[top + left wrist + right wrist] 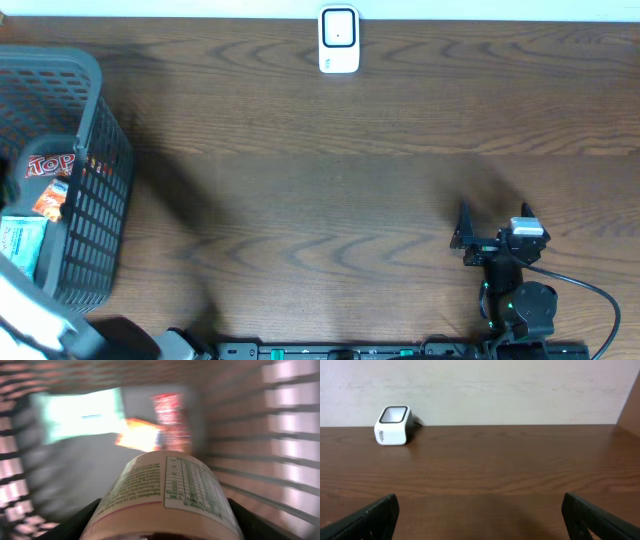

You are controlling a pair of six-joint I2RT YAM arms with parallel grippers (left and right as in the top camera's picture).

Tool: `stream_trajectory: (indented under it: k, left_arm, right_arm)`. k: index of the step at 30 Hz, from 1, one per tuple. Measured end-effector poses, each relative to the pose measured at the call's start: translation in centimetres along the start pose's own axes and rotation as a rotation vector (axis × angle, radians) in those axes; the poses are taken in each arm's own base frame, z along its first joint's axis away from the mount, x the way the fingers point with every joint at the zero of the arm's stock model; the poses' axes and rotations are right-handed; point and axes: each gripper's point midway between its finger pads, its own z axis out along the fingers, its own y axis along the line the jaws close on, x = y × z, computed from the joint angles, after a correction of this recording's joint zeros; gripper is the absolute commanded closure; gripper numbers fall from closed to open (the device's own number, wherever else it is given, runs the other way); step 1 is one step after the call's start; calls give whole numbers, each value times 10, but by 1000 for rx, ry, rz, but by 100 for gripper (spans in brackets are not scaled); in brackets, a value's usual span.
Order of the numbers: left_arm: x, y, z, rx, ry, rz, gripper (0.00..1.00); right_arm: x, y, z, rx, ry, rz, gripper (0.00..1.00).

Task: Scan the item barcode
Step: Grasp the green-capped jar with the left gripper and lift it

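Left gripper (162, 519) seemingly clasping labelled jar (167, 487), basket (295, 435) contents blurred

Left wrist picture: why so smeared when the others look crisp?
Left wrist view: grey slatted basket and colourful packets streaked, likely camera motion; pale labelled tub sharper. Overhead view: sharp, soft shadows on brown wooden table. Right wrist view: sharp, evenly lit.

A white barcode scanner (394, 425) stands at the far left of the brown wooden table (495, 470), close to the pale wall (510, 390), its dark-framed window facing up. Near the camera, the right gripper (479, 502) has its jaws spread wide. Its two dark fingers (370, 520) sit in the lower left and lower right corners above bare wood.
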Motion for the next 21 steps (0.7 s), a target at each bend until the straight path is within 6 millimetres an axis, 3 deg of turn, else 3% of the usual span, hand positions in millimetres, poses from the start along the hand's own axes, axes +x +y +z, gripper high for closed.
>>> stream_trajectory:
  k: [5, 10, 15, 21]
  left_arm:
    - [14, -53, -74, 337, -52, -13, 30]
    - [69, -96, -117, 544, 65, 49, 29]
    - [144, -133, -128, 618, 270, 197, 29]
    - [237, -146, -107, 514, 445, 395, 29]
  right_arm:
    - [0, 0, 0, 0, 0, 0, 1]
    - [0, 0, 0, 0, 0, 0, 1]
    - [0, 0, 0, 0, 0, 0, 1]
    - [0, 0, 0, 0, 0, 0, 1]
